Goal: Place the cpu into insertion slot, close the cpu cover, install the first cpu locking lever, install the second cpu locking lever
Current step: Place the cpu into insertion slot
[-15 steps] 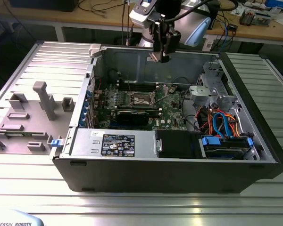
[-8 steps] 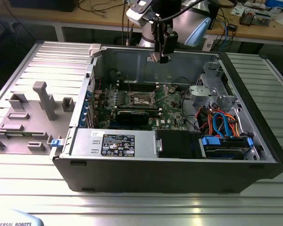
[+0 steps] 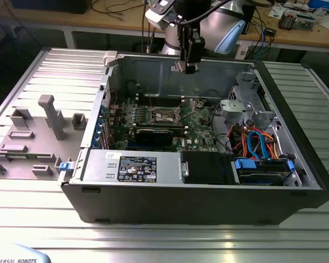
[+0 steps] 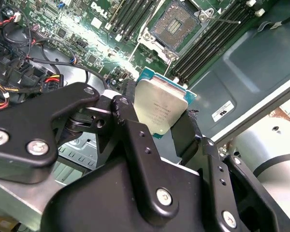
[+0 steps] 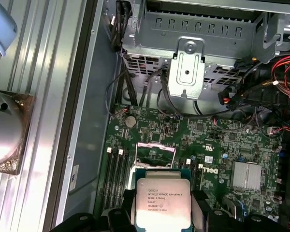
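The gripper, clenched on the cpu by its edges, hovers above the open insertion slot, likely leaving the underside free for seating.

open computer case on ribbed table

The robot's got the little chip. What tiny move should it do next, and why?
Probably ease down toward the slot: the gripper holds the cpu high above it, and the slot looks open and empty.
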Robot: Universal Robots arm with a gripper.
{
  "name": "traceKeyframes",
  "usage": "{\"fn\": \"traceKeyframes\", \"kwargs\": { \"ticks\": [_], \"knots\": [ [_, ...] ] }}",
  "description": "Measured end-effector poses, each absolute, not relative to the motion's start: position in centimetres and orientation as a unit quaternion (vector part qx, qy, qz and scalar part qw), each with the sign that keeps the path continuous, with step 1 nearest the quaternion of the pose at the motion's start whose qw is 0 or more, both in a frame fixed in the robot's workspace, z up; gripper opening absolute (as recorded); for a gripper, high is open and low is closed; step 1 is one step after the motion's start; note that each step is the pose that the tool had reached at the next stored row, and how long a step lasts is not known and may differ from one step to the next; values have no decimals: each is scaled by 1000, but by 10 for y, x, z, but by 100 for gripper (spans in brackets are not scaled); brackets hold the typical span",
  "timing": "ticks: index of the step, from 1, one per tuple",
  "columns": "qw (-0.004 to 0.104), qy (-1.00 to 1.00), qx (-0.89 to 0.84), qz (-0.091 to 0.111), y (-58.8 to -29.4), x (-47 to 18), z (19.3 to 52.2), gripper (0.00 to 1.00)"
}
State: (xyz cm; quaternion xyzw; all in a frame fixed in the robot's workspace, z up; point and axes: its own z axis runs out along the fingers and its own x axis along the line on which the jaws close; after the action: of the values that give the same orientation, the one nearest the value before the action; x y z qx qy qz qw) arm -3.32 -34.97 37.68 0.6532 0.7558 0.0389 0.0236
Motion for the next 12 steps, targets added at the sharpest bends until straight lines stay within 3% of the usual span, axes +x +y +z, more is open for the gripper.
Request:
{"fn": "traceKeyframes", "kwargs": {
  "ticks": [12],
  "knots": [
    [24, 745, 666, 38, -350, -33, 377, 54]
  ]
}}
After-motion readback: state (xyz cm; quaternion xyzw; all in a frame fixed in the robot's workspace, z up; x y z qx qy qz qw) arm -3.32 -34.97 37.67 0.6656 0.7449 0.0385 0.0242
